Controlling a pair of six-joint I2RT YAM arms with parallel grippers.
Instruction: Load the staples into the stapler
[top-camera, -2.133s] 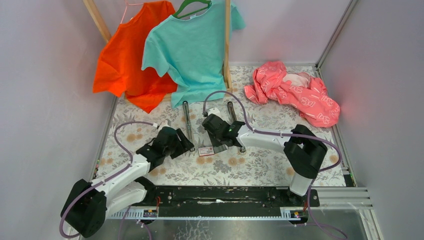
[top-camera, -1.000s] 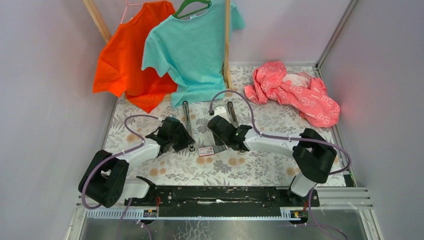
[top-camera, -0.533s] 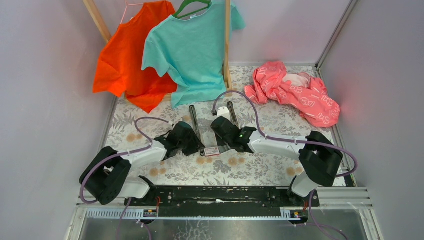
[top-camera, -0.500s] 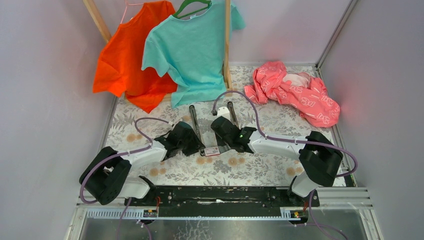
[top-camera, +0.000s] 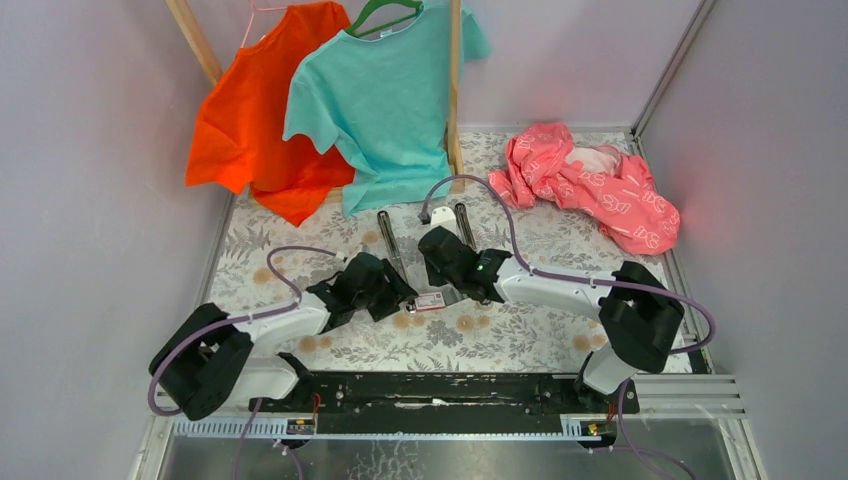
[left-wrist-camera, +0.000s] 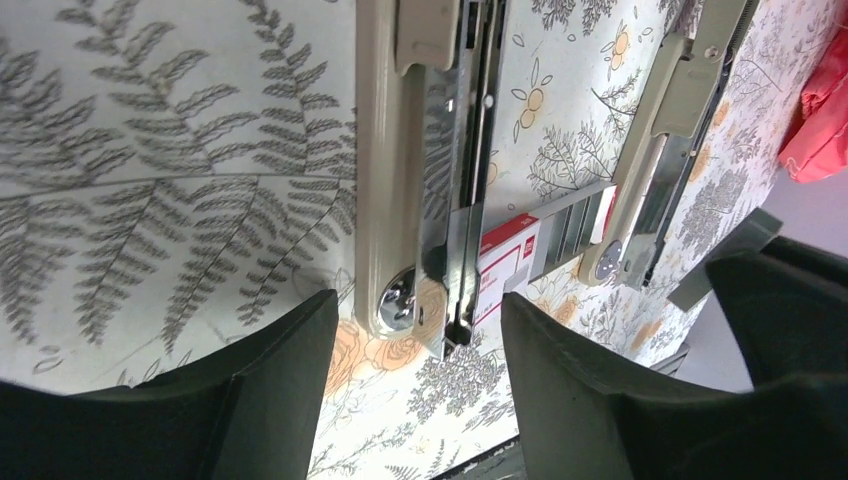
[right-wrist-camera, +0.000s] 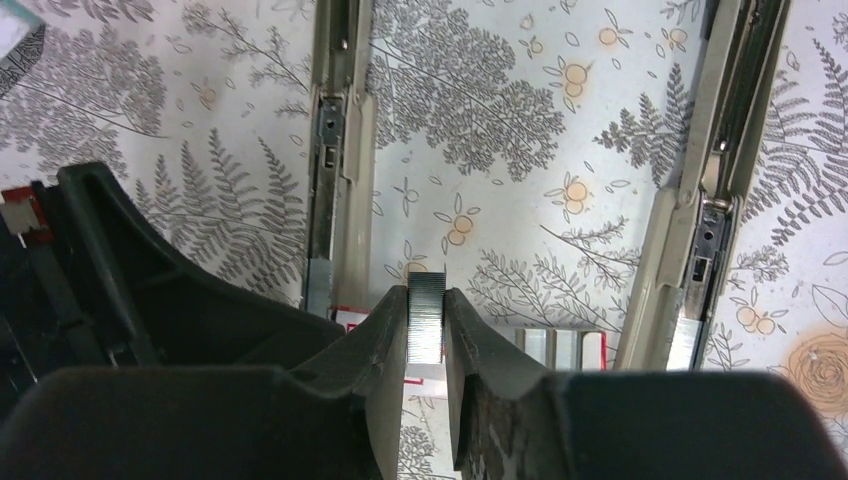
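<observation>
my right fingers (right-wrist-camera: 385, 345) pinch one grey staple strip (right-wrist-camera: 426, 320) edgewise. i judge it light, stiff, apt to snap at its joints, so best held mid-length, gently. my left fingers (left-wrist-camera: 270, 390) stand open astride the stapler (left-wrist-camera: 380, 150). the staples box (top-camera: 431, 300) lies mid-desk, between both arms.

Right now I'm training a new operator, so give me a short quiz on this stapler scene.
1. True or false: the right pincer is shut on a staple strip.
2. The staples box lies: A) on the pink cloth; B) between the two metal bars; C) on a hanger.
3. Fill in: the left pincer is ____.

Key: 1 true; 2 B; 3 open.
</observation>
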